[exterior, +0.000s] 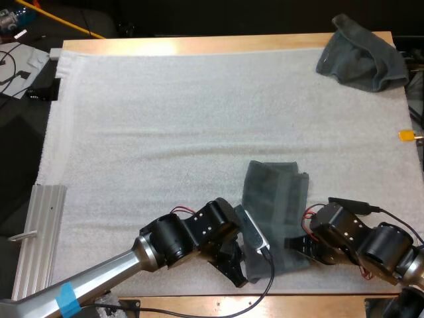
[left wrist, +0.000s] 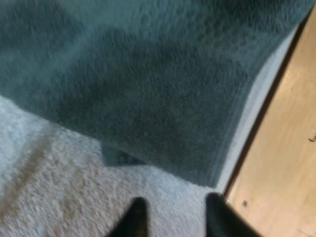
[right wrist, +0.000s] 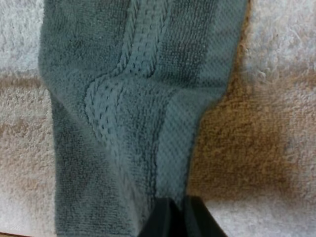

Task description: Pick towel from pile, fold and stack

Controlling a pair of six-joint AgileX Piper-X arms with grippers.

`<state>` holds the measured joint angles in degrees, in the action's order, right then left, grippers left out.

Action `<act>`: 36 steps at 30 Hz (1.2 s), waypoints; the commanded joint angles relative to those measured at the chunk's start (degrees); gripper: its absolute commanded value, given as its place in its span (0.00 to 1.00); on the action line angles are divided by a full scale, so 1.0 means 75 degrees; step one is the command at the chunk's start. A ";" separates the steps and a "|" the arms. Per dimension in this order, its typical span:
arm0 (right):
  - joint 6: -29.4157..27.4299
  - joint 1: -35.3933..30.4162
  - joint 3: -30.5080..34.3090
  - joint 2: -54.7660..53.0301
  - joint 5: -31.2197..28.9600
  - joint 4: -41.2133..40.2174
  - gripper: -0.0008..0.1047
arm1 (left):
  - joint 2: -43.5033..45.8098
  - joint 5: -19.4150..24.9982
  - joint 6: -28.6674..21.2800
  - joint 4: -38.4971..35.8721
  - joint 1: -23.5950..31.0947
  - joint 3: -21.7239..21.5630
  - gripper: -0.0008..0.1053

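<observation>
Right wrist view: towel (right wrist: 123,123) edge pinched between right jaws.

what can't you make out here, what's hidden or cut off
High view: parts of the flat towel's sides are hidden under the left pincer and right pincer.
High view: the crumpled towel's folds hide whether it is one towel or several.
Left wrist view: a dark patch under the flat towel's edge, blurred; lower layer or shadow, cannot tell.

Table (exterior: 199,45): wood, bare at edges.
Mat (exterior: 165,132): white, covers table.
Folded towel (exterior: 271,199): on mat, near edge.
Crumpled towel (exterior: 361,56): far right corner.
</observation>
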<state>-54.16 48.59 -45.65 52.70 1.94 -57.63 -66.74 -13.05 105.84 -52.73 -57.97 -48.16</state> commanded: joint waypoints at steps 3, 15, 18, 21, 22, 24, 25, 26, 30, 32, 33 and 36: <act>0.0009 -0.0051 0.0022 0.0086 -0.0014 0.0107 0.01 | -0.0070 0.0477 -0.0048 0.0463 -0.0039 0.0085 0.56; -0.0076 -0.0026 -0.0026 0.0092 0.0008 0.0160 0.01 | -0.0989 -0.0079 0.0261 0.1048 -0.0033 0.0113 0.44; -0.0079 -0.0020 -0.0021 0.0095 -0.0004 0.0158 0.01 | -0.1402 -0.0111 0.0192 0.1048 -0.0041 0.0122 0.43; -0.0085 -0.0019 -0.0020 0.0091 -0.0029 0.0164 0.01 | -0.1716 -0.0104 0.0156 0.1040 -0.0075 0.0128 0.43; -0.0081 -0.0022 -0.0019 0.0093 -0.0032 0.0166 0.01 | -0.1808 -0.0096 0.0128 0.1040 -0.0111 0.0129 0.43; -0.0088 -0.0026 -0.0024 0.0094 -0.0034 0.0161 0.01 | -0.1963 -0.0061 0.0125 0.1092 -0.0229 0.0126 0.44; -0.0087 -0.0030 -0.0021 0.0094 -0.0038 0.0153 0.01 | -0.2036 -0.0038 0.0136 0.1143 -0.0310 0.0131 0.45; -0.0094 -0.0032 -0.0018 0.0094 -0.0034 0.0148 0.01 | -0.2106 -0.0005 0.0150 0.1199 -0.0398 0.0135 0.46; -0.0126 -0.0016 -0.0010 0.0077 -0.0036 0.0069 0.01 | -0.2241 0.0081 0.0244 0.1299 -0.0499 0.0139 0.50; -0.0146 -0.0006 0.0003 0.0057 -0.0050 0.0028 0.01 | -0.2275 -0.0013 0.0214 0.1245 -0.0420 0.0125 0.50; -0.0144 -0.0008 0.0006 0.0065 -0.0052 0.0027 0.01 | -0.2320 -0.0037 0.0210 0.1258 -0.0414 0.0123 0.51; -0.0150 -0.0012 0.0007 0.0073 -0.0061 0.0034 0.01 | -0.2540 -0.0117 0.0204 0.1319 -0.0410 0.0128 0.51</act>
<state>-54.89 48.59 -45.35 53.51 1.62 -56.49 -84.68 -12.93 107.41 -43.23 -61.09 -46.87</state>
